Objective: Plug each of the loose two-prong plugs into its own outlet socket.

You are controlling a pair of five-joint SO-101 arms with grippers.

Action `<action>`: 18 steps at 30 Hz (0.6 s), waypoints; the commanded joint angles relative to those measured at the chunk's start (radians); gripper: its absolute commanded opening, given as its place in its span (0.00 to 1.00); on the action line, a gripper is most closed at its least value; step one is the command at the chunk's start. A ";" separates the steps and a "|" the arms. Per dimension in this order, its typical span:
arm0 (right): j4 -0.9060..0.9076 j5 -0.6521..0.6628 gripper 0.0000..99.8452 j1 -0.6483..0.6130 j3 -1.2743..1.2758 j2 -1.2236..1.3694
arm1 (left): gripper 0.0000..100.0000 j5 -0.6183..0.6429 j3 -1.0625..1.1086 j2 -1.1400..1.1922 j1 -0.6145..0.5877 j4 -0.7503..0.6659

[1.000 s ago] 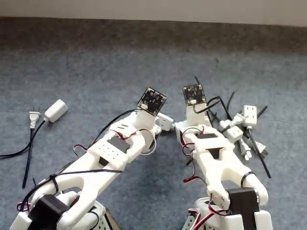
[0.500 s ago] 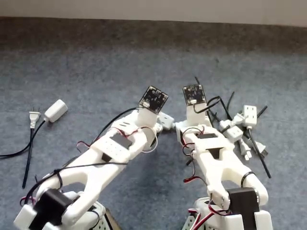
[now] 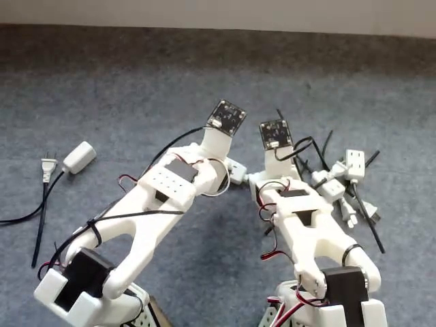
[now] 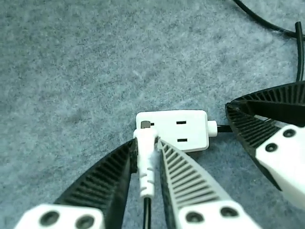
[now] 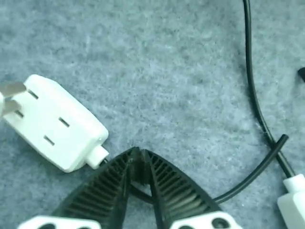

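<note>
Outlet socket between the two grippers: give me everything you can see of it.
The outlet socket is a white, smooth, plastic-looking block lying flat on the grey carpet, with its slotted face up. A short neck at one end leads to a black cord, which the right gripper pinches. At the other end, the left gripper holds a white plug with its prongs at the end slots. Insertion depth is unclear.

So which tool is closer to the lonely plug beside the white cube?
Left. The left tool holds a white plug at the socket block, on the side toward the lonely plug. The right tool pinches the block's cord on the far side.
</note>
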 commanded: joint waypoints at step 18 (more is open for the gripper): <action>-0.019 -0.005 0.01 -0.005 -0.050 -0.005 | 0.01 0.008 -0.041 0.005 0.036 0.046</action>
